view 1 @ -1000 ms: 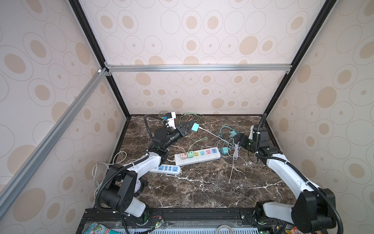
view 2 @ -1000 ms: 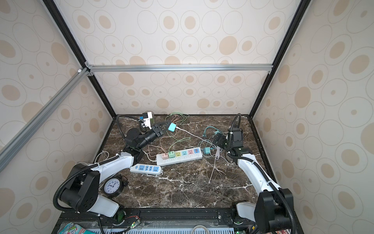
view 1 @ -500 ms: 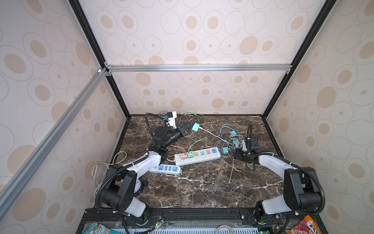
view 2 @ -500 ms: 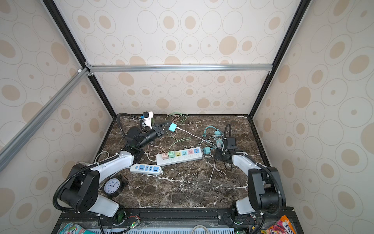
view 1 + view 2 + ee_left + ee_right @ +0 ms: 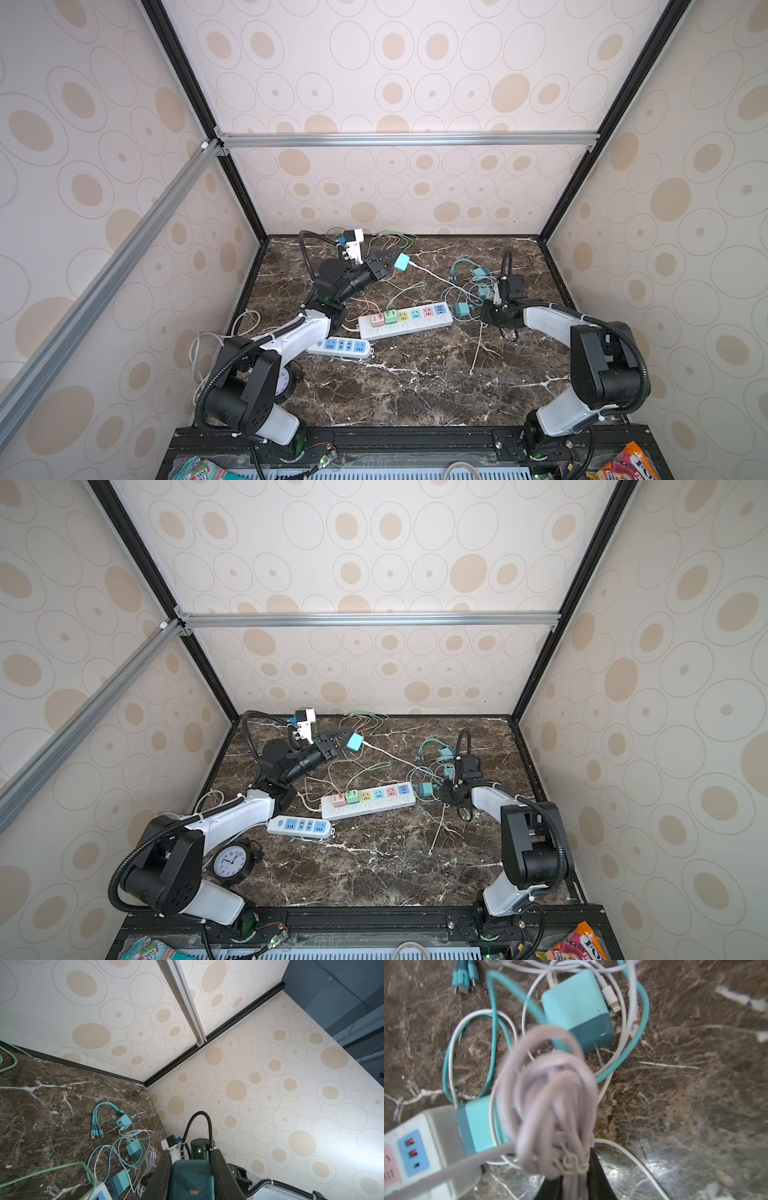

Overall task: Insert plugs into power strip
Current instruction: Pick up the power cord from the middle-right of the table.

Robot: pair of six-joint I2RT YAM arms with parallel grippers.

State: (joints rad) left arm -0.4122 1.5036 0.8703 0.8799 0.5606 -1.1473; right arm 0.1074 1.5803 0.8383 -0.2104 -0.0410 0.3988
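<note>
A teal plug (image 5: 401, 262) is hanging near the table's (image 5: 415, 395) back edge, clamped in the left gripper (image 5: 191, 1164), partly cut off in its wrist view. The right gripper (image 5: 575, 1169), fingers mostly cropped, is pinching a blurred lilac cable bundle (image 5: 550, 1095) beside the power strip's (image 5: 405, 328) right end.

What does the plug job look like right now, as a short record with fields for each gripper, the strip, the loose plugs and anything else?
left gripper: shut on raised teal plug, above the table behind the strip
right gripper: shut on lilac cable bundle, near the strip's end
power strip: pink plug and green plug seated side by side; other outlets look free
loose plugs: second teal plug beside the strip's end; third teal plug among tangled cables
also there: blue-outlet strip; clock
</note>
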